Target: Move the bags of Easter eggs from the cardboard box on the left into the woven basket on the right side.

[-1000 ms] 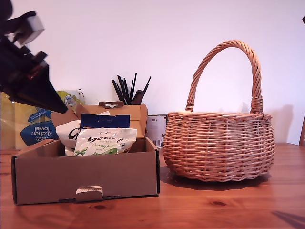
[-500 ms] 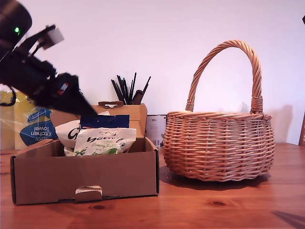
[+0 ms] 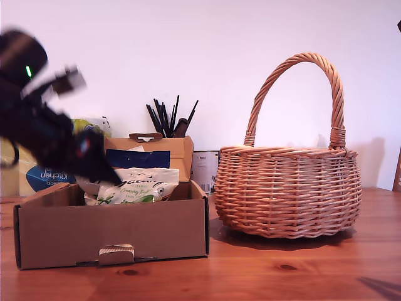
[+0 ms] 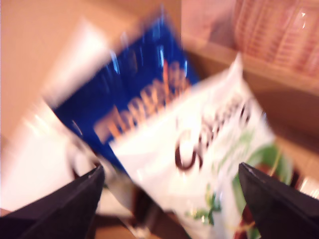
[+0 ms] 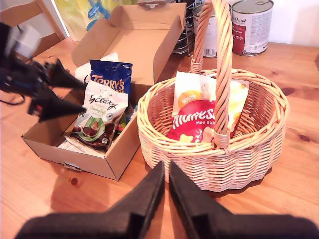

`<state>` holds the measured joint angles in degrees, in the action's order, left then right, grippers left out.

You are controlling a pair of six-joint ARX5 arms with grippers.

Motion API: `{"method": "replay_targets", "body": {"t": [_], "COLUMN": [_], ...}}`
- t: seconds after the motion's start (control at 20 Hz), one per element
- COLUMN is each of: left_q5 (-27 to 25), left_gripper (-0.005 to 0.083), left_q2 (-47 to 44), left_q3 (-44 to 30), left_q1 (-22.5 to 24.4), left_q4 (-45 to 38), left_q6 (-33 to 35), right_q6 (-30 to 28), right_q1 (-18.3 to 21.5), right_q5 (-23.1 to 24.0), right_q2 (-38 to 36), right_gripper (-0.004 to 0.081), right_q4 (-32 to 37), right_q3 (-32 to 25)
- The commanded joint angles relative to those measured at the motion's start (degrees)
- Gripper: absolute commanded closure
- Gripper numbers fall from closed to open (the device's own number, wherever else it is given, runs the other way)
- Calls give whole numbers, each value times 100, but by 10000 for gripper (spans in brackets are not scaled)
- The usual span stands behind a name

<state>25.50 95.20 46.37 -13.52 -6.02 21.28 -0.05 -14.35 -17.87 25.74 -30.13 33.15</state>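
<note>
The cardboard box [image 3: 113,232] stands at the exterior view's left with its lid flap up. Inside lie a white-and-green Galaxy bag [image 3: 141,185] and a dark blue bag [image 3: 141,158] behind it. My first gripper [image 3: 103,172], motion-blurred, is tilted down over the box's rear part. In the first wrist view it [image 4: 169,172] is open just above the Galaxy bag [image 4: 209,149] and the blue bag [image 4: 129,99]. The woven basket [image 5: 269,99] holds a red Maltesers bag [image 5: 192,122] and a white-orange bag [image 5: 192,92]. My second gripper [image 5: 166,172] is shut and empty, high above the basket's near side.
A yellow-and-blue kitchen towel pack [image 3: 44,175] and a carton of black sticks [image 3: 169,119] stand behind the box. Tins [image 5: 251,27] sit behind the basket. The basket's tall arched handle [image 3: 301,63] rises well above the box. A wooden chair [image 5: 25,15] stands beyond the table.
My first arm has swung down and toward the exterior view's right, from above the box's rear corner to just over the bags. The bags and basket have not moved.
</note>
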Motion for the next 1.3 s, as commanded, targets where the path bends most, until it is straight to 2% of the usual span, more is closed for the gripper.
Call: {"method": "replay_targets", "body": {"t": [0.0, 0.3, 0.65, 0.85, 1.0, 1.05, 1.15, 1.25], "left_q5": [44, 715, 726, 1139, 1703, 1744, 1366, 1259], "left_gripper": [-13, -9, -9, -9, -6, -4, -4, -4], "left_q2": [105, 273, 273, 273, 271, 273, 275, 306], "left_q3": [275, 680, 702, 702, 702, 702, 702, 702], "left_q1": [-9, -44, -76, -90, -92, -107, -199, -262], "left_q4": [-63, 662, 1720, 2004, 2168, 2166, 2059, 1777], "left_q6": [-20, -26, 173, 234, 330, 461, 632, 837], "right_q6": [-17, -17, -17, -17, -20, -20, -20, -20], "right_q1": [-26, -26, -26, -26, -26, -26, -26, -26], "right_q5": [-22, -17, -15, -15, -13, -13, -13, -15], "right_q2": [-2, -2, -2, -2, -2, -2, -2, -2], "right_gripper": [783, 783, 783, 783, 783, 783, 783, 783], "right_q4": [24, 11, 24, 20, 17, 17, 17, 22], "right_q3": [-87, -87, -87, -87, -87, -87, -87, -87]}}
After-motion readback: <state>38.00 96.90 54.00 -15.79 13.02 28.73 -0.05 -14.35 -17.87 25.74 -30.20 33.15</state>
